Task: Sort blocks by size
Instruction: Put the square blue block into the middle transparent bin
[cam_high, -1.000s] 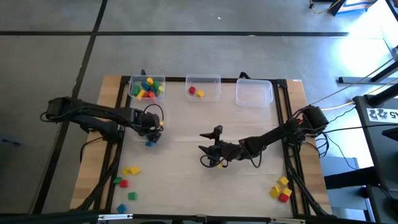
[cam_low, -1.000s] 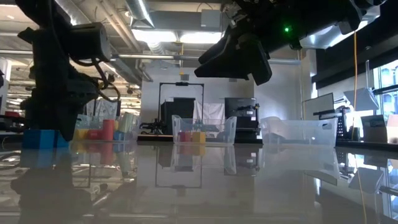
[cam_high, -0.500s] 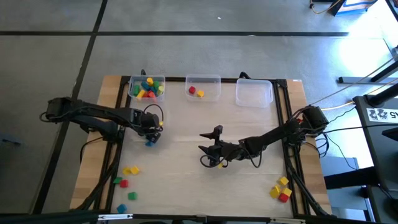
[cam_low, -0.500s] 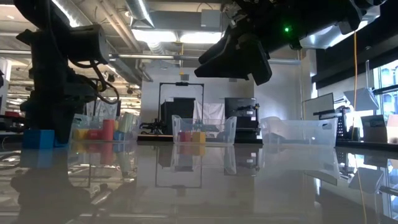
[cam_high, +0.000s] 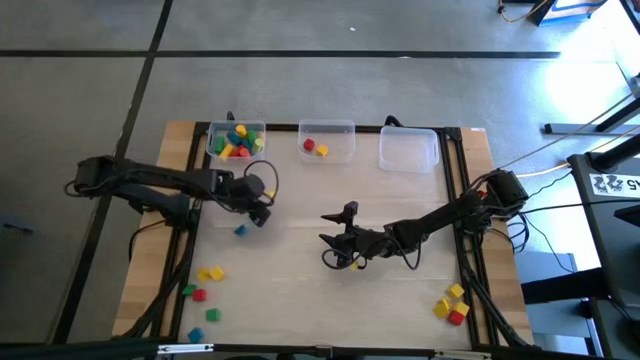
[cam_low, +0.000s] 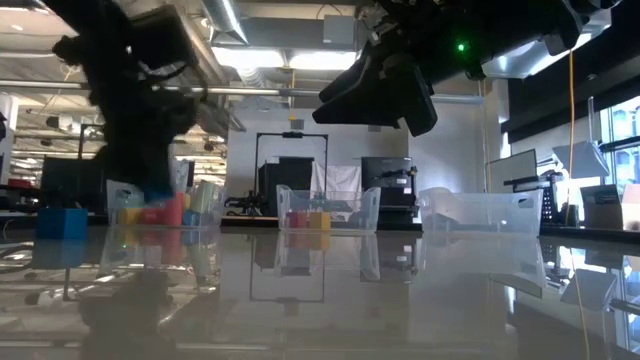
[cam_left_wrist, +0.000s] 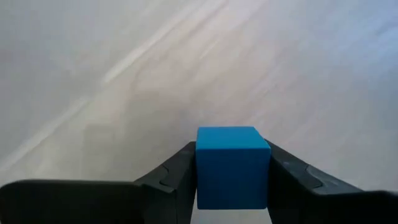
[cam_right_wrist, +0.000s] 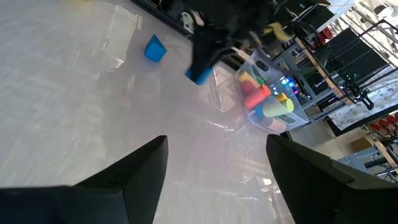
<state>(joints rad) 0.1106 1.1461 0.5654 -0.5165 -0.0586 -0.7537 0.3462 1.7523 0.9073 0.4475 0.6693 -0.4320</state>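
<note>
My left gripper (cam_high: 262, 203) is shut on a blue cube (cam_left_wrist: 232, 163) above the table's left middle; the right wrist view shows the cube (cam_right_wrist: 199, 76) under the dark gripper. A second blue cube (cam_high: 240, 230) rests on the table just nearer; it also shows in the low view (cam_low: 60, 222). My right gripper (cam_high: 336, 240) is open and empty at mid-table, over bare table. Several blocks lie in the left bin (cam_high: 236, 141). My left gripper pinches the blue cube by two opposite side faces (cam_left_wrist: 200, 180) between its two fingers (cam_left_wrist: 177, 174). The fingers come from above, pointing down at the table. The cube sits level in the hold, clear of the table.
The middle bin (cam_high: 343, 128) holds a red and a yellow block; the right bin (cam_high: 408, 152) shows nothing inside. Loose blocks lie at the near left (cam_high: 205, 290) and the near right (cam_high: 452, 303). Bare tabletop lies between the arms.
My left gripper has risen and gone toward the table's right edge, carrying one blue cube away from the other blue cube, which stays where it was on the table.
</note>
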